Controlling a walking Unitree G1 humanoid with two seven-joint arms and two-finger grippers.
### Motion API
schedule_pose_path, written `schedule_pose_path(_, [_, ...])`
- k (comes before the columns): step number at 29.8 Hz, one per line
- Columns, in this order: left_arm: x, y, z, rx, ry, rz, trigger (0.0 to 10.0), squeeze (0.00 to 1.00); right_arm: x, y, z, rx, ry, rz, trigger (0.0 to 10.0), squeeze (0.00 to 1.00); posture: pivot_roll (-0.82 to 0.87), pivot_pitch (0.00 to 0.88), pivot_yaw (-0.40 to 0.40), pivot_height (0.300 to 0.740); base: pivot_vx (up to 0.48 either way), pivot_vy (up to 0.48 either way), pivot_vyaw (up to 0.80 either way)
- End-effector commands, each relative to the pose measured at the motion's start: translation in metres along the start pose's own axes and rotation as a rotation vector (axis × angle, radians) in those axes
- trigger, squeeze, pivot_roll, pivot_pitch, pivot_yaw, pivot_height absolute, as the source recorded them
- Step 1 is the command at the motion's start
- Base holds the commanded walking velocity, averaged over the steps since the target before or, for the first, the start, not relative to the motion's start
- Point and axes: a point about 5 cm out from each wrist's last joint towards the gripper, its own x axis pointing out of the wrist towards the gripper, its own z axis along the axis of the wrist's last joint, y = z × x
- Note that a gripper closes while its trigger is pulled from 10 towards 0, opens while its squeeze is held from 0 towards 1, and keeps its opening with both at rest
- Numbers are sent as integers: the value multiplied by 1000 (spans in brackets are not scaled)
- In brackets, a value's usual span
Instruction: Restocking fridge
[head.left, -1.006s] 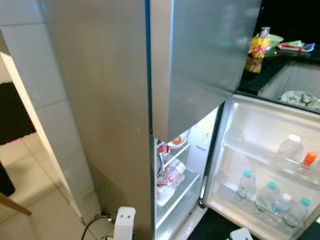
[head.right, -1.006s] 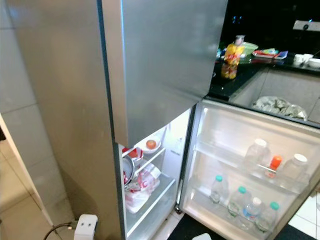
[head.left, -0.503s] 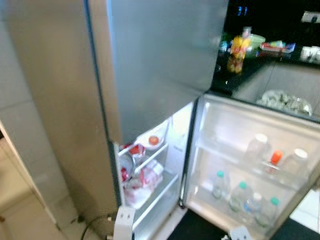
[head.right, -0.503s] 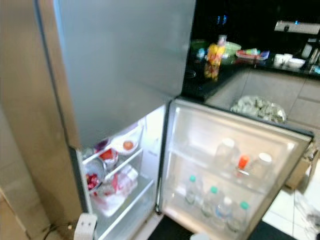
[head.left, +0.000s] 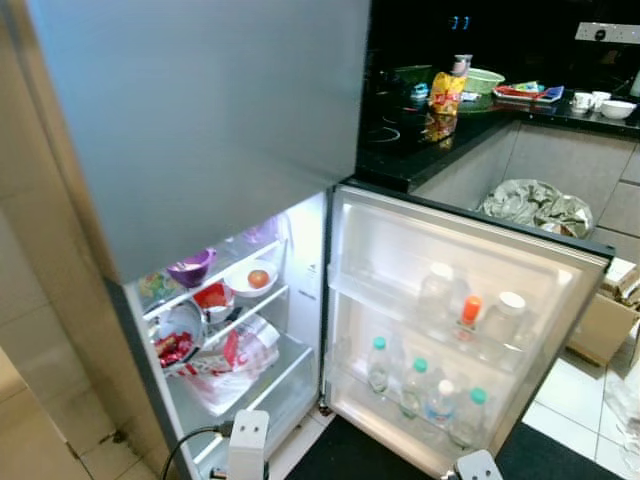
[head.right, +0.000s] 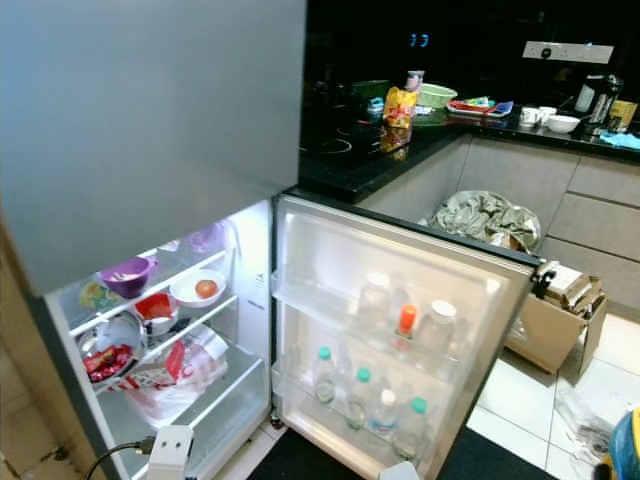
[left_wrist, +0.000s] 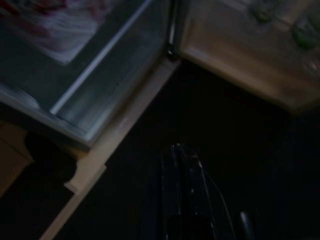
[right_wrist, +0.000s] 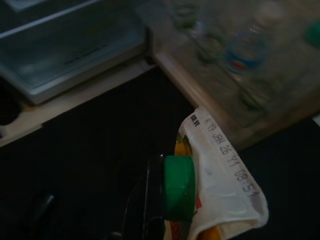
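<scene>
**Q:** What was the right gripper (right_wrist: 150, 200) doing, and why was it held that way?

**A:** Its fingers were clamped on a juice carton (right_wrist: 220, 185), gripping just beside the green cap (right_wrist: 177, 187). The carton's folded top seam, printed with a date code, projected beyond the fingertips. The arm hung low, so the dark mat (right_wrist: 90, 165) lay directly below the gripper, and the fridge's bottom drawer (right_wrist: 75, 55) and the door's lowest bottles (right_wrist: 245, 50) lay ahead of it. Judged from this, the carton was being carried at rest height and not yet raised to a shelf.

**Q:** And the left gripper (left_wrist: 182, 165)?

**A:** It pointed down at the same mat with its two fingers pressed together, holding nothing. The fridge's lower edge and the door hinge corner lay ahead of it. It appeared idle.

**Q:** Why was the fridge arranged as it was?

**A:** The lower door (head.left: 560, 250) stood wide open, giving both grippers access. Its racks held water bottles (head.left: 420, 385) below and larger bottles plus an orange-capped bottle (head.left: 470, 310) above. The inner shelves held a purple bowl (head.left: 190, 268), a white bowl with an orange fruit (head.left: 258, 278), a red container (head.left: 212, 296) and a plastic bag (head.left: 235, 355).

**Q:** Where would the carton likely go?

**A:** Probably a door rack, since tall containers were kept there, well above and ahead of the right gripper.
</scene>
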Motion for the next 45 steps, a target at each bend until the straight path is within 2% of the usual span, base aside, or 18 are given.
schedule_pose_path(1, [0, 1, -2, 11, 16, -1, 10000, 0, 0, 1, 1, -4, -7, 3, 10000, 0, -62, 23, -9, 740, 0, 0, 0])
schedule_pose_path(6, [0, 1, -2, -12, 22, -3, 10000, 0, 0, 0, 1, -5, -7, 1, 10000, 0, -63, 26, -7, 740, 0, 192, 0])
schedule_pose_path(11, [0, 2, -2, 30, 26, -1, 10000, 0, 0, 1, 0, -7, -4, 5, 10000, 0, -61, 28, -6, 740, 0, 288, 0])
schedule_pose_path(16, [0, 3, -3, 27, 32, 1, 10000, 0, 0, 3, -1, -6, -2, 12, 10000, 0, -59, 32, -3, 740, 0, 0, 0])
schedule_pose_path(22, [0, 1, 0, 122, 16, -16, 10000, 0, -1, 4, -4, 28, 6, 17, 10000, 0, -58, 33, 1, 740, 0, 0, 0])
schedule_pose_path(33, [1, -1, 4, 118, 5, -26, 10000, 0, -1, 4, -4, 35, 10, 11, 10000, 0, -60, 35, 4, 740, 0, 0, 0])
schedule_pose_path(45, [1, -1, 4, 106, 7, -32, 10000, 0, -1, 4, -5, 66, 3, 6, 10000, 0, -66, 24, 13, 740, 295, 0, 0])
